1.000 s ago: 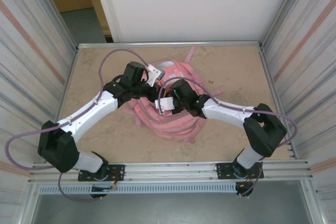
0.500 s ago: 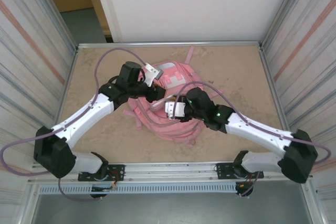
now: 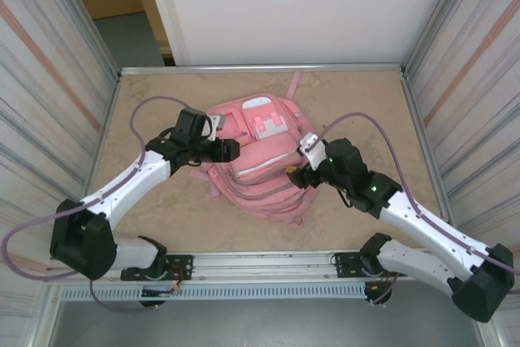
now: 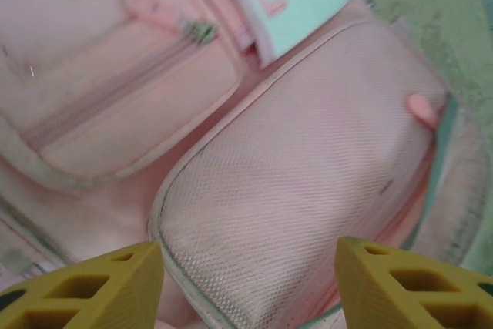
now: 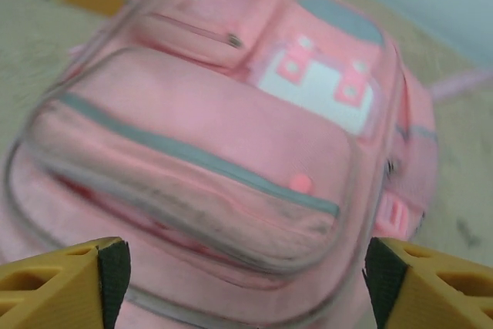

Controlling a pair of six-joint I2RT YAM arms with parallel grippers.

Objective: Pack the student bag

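Pink bag (image 3: 260, 162) probably beneath left pincer (image 3: 230, 149).

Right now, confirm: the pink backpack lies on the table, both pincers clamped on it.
Wrong on the grip: the student bag lies on the table, but the left pincer and the right pincer stand open, gripping nothing, as both wrist views show.

1 student bag (image 3: 258, 175), 2 robot arms (image 3: 134, 180), 1 table (image 3: 366, 103)
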